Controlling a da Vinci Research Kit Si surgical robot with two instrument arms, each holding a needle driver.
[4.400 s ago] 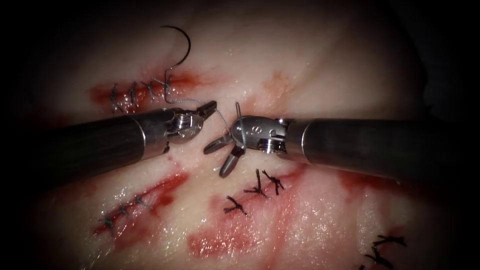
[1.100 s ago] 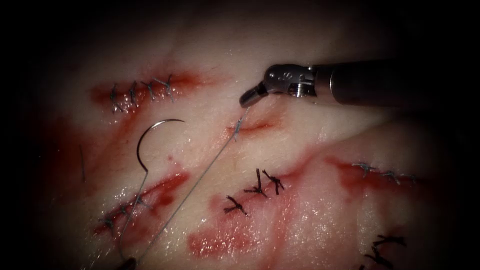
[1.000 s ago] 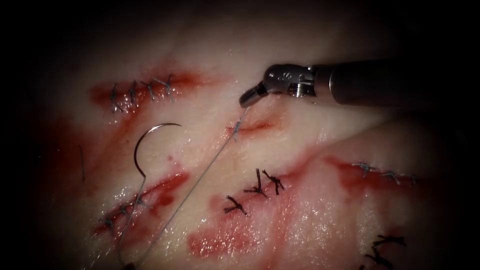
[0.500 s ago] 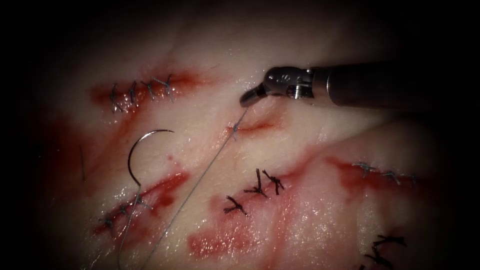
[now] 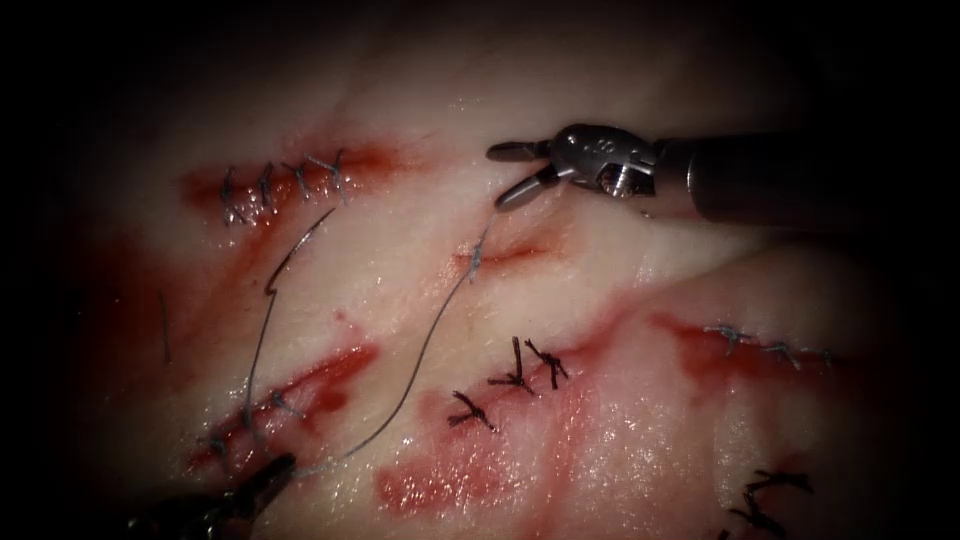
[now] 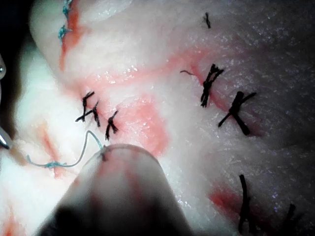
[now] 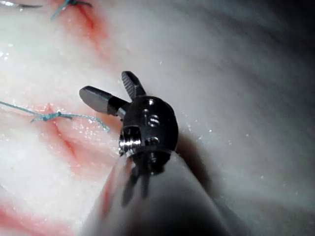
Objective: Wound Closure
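Thread (image 5: pixel 420 350) sags between the knot (image 5: pixel 475 258) and my left tool (image 5: pixel 262 480) gripping it, needle (image 5: pixel 300 245) lying loose on tissue (image 5: pixel 620 250), right tool (image 5: pixel 497 177) spread empty; I'd tension gently, evenly.

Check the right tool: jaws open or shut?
Open. The right tool's two jaws stand spread apart, holding nothing, above the knot; the right wrist view shows the same spread.

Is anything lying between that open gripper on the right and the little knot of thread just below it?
Nothing visible: bare tissue separates the open right gripper from the knot; its short thread end points toward it.
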